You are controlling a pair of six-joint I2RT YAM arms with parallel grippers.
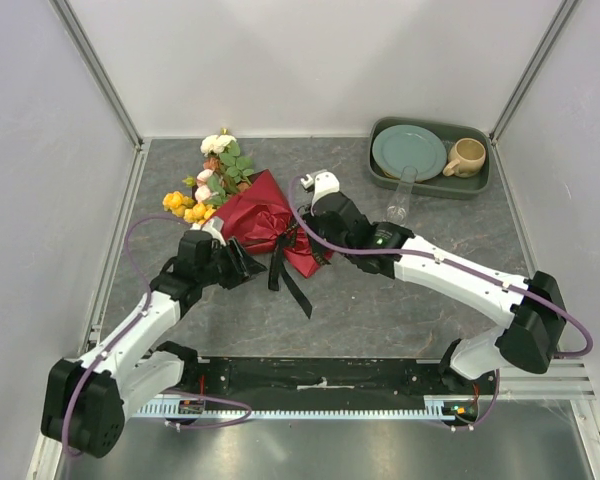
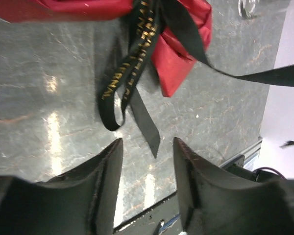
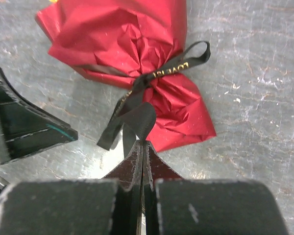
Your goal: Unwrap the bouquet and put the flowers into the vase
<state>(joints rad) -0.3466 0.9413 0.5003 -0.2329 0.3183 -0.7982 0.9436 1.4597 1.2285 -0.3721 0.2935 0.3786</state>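
Untying step: the bouquet point(image 1: 265, 222) lies wrapped, centre-left on the worktop point(image 1: 380, 310). The right gripper point(image 3: 141, 143) pinches a ribbon point(image 3: 137, 115) tail; the left gripper point(image 2: 148, 142) gapes empty nearby. Next, likely: pull the bow loose.

black ribbon point(image 3: 172, 69), gold lettering, perhaps "LOVE"
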